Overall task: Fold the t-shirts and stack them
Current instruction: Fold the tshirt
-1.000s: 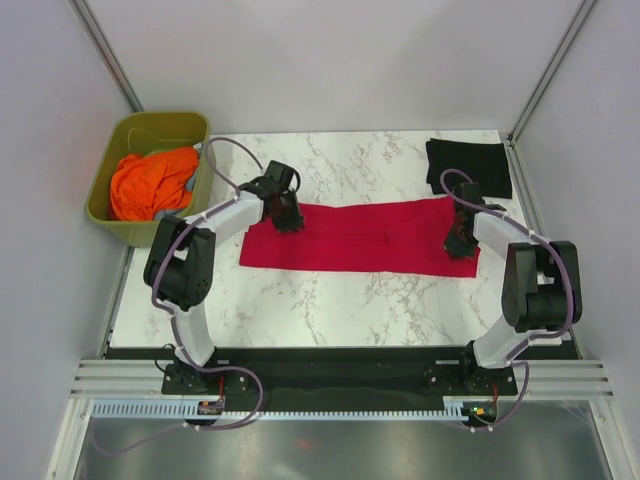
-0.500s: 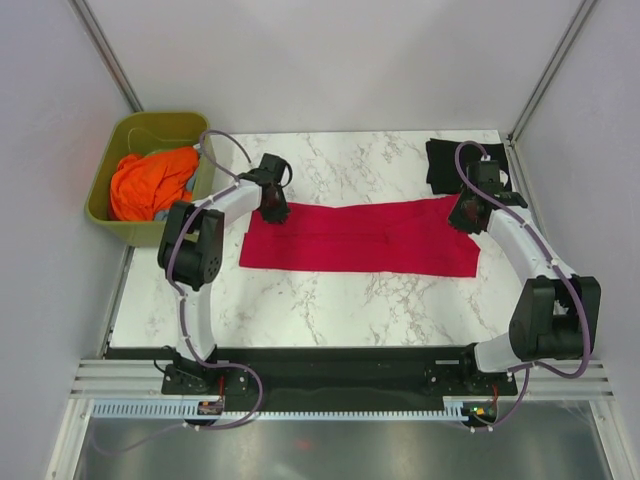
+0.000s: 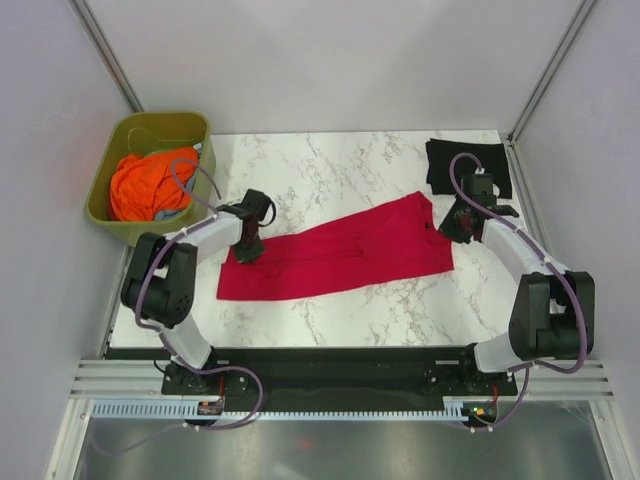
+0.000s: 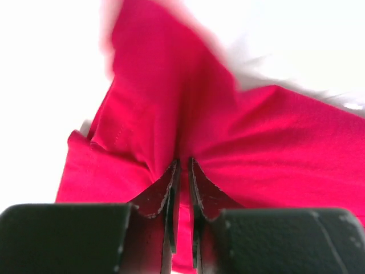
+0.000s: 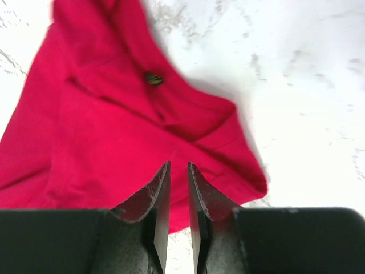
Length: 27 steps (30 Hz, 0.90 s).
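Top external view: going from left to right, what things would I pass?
Olive-green plastic tub → crimson red cloth t-shirt → black cloth t-shirt

On my overhead feed, a white marble tabletop [image 3: 340, 300] veined in grey fills the work cell; plain pale grey walls [image 3: 320, 60] close it in at the back and both sides; slanted metal struts [image 3: 105, 50] rise at the rear corners; an olive-green tub [image 3: 150, 125] sits just beside the far left corner; an aluminium rail [image 3: 330, 380] crosses the near edge above a dull metal sheet [image 3: 330, 450]; I see soft, even light throughout.
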Motion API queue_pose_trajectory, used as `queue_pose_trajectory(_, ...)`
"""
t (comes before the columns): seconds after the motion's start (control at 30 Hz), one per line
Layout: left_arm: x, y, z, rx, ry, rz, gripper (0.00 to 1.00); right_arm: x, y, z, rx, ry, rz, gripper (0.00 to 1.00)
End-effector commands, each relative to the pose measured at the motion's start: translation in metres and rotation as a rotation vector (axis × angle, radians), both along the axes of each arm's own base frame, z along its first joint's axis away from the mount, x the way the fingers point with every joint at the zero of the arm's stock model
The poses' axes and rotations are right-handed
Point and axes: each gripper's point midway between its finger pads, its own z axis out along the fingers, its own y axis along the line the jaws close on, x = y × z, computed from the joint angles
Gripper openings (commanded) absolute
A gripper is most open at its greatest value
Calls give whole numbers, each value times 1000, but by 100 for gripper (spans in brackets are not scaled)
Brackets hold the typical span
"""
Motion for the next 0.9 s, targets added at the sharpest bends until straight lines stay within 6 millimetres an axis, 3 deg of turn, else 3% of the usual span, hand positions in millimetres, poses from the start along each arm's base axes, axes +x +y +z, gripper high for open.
queue_pose_trajectory(0.0, -46, 49, 21, 171, 22, 157, 20, 24, 25, -11, 80, -38, 35, 26)
queue_pose_trajectory(0.03, -43, 53, 42, 161, -61, 175, 21, 29, 35, -12, 92, -49, 56, 26)
queue_pose_trajectory(0.1, -36, 61, 66, 162, -149, 201, 25, 40, 43, -21, 89, -49, 80, 26)
queue_pose_trajectory(0.23, -6, 50, 120, 79, -270, 152, 29, 41, 57, -40, 127, -9, 94, 26)
queue_pose_trajectory(0.4, 16, 15, 149, -79, -324, 42, 30, 44, 81, -56, 150, 2, 124, 26)
queue_pose_trajectory(0.43, 19, 0, 155, -139, -335, -10, 30, 44, 84, -59, 151, 7, 127, 26)
queue_pose_trajectory(0.63, 27, -40, 186, -290, -408, -173, 32, 64, 81, -93, 81, 55, 112, 25)
queue_pose_trajectory(0.73, 22, -37, 197, -282, -460, -173, 32, 85, 82, -103, 58, 49, 132, 25)
queue_pose_trajectory(0.83, 18, -28, 208, -268, -537, -145, 32, 117, 94, -101, 78, -25, 182, 25)
queue_pose_trajectory(0.87, 17, -27, 212, -276, -560, -133, 33, 137, 102, -98, 87, -56, 200, 25)
